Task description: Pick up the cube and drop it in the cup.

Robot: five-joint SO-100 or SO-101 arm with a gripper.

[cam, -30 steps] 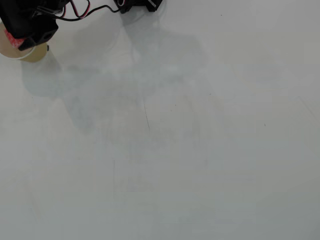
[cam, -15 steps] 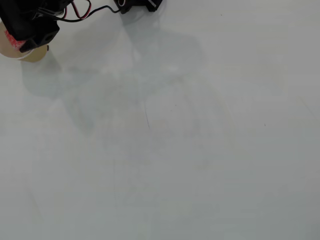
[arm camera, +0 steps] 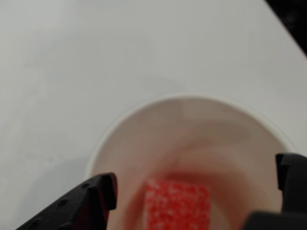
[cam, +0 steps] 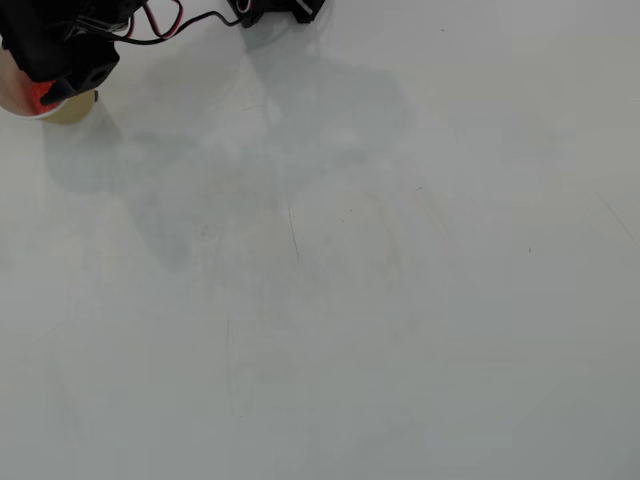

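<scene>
Pale grey-white matte desk (cam: 380,300): bare across nearly the whole overhead view, marked only by faint scuffs and soft shadows; wide clear room to the right and toward the bottom edge. All items crowd the top-left corner of that view. Black two-finger end effector (arm camera: 194,191): in the wrist view its two dark fingers stand apart, one at the lower left, one at the lower right, straddling the cup's mouth with nothing clamped between them; in the overhead view its black body (cam: 60,55) sits at the top-left corner, covering most of the cup. Red, black and white wires (cam: 165,22): loop along the top edge of the overhead view, toward a second black part of the arm (cam: 275,10). Cream-white paper cup with tan outer wall (arm camera: 192,139): upright, round rim open to the wrist camera, close to the desk's dark edge at the upper right of that view; in the overhead view its pale rim, part of its inside and its tan wall show beside and below the end effector. Contents: one small red cube speckled with white (arm camera: 177,206), foam-like, lying inside the cup on its bottom, free of both fingers; a red patch (cam: 38,92) shows in the overhead view.
</scene>
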